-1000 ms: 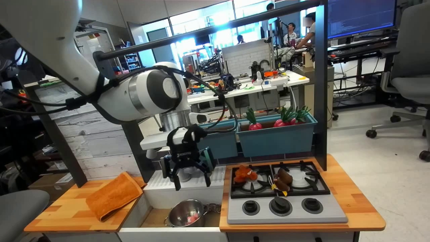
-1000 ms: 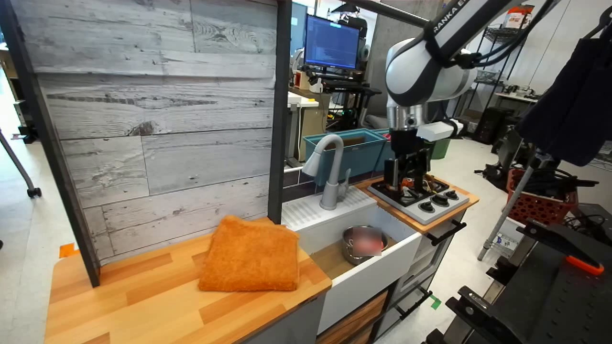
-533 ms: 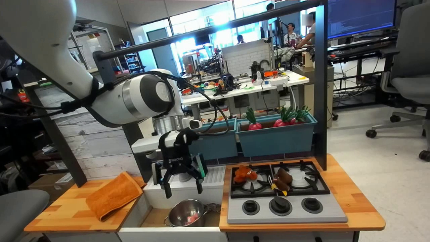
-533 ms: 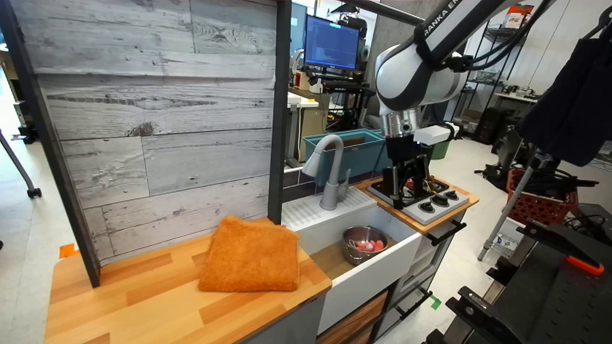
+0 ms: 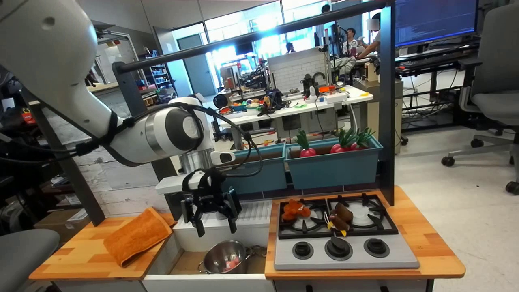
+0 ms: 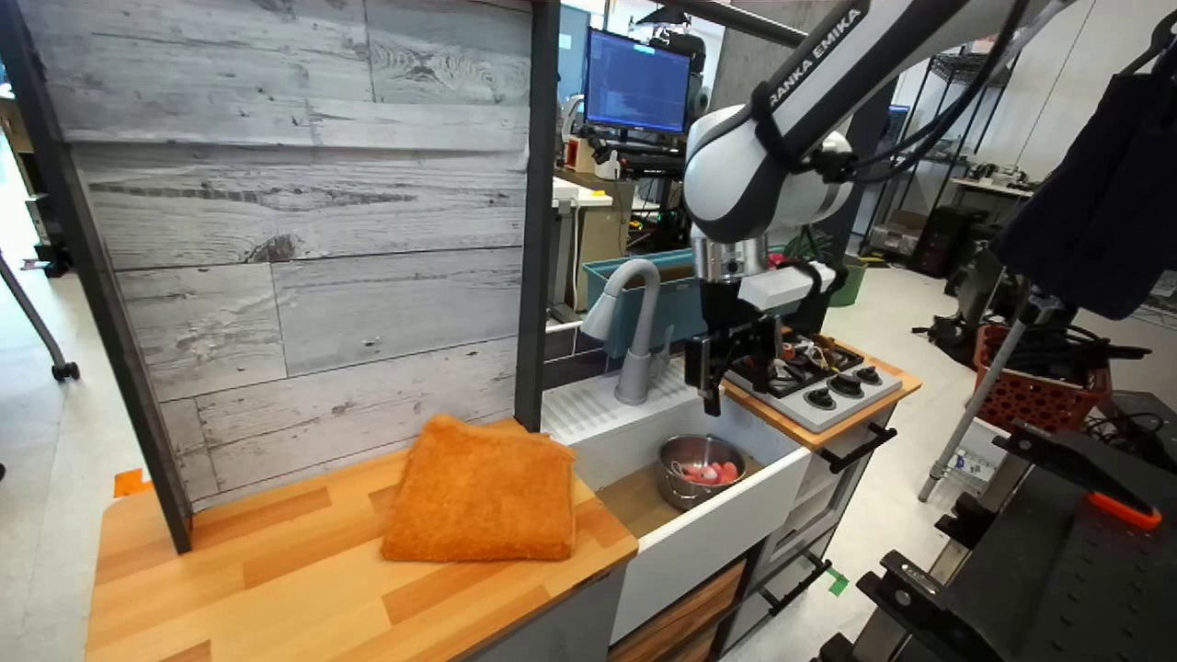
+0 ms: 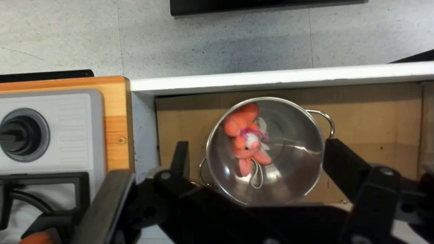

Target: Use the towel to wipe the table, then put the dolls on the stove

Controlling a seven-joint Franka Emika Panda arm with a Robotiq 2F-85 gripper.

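Gripper (image 5: 216, 230) observed with its two fingers (image 7: 179, 157) spread well apart, hanging above the sink (image 6: 717, 542). The wrist view frames a round metal bowl (image 7: 291, 162) between them, lower down inside the sink, with a salmon-pink plush doll (image 7: 249, 142) lying in it against the bowl's wall. Condition of that doll: white muzzle, pink nose, purple ribbon at the neck, ear-like flaps, and a loop of pale cord beside the flaps. On the stove (image 5: 318, 259) sit an orange-red doll (image 5: 294, 211), lumpy in outline, on the grate nearer the sink, and a dark brown doll (image 5: 342, 215) near the middle, showing a yellow piece and pale cord (whether it is one toy or two cannot be told). In both exterior views the towel (image 6: 483, 501) lies on the countertop (image 6: 276, 607), across the sink from the stove; it is orange, napped, folded into a thick rectangle, its rear corner close to the grey plank panel (image 6: 303, 303). Contact between towel and panel cannot be determined.
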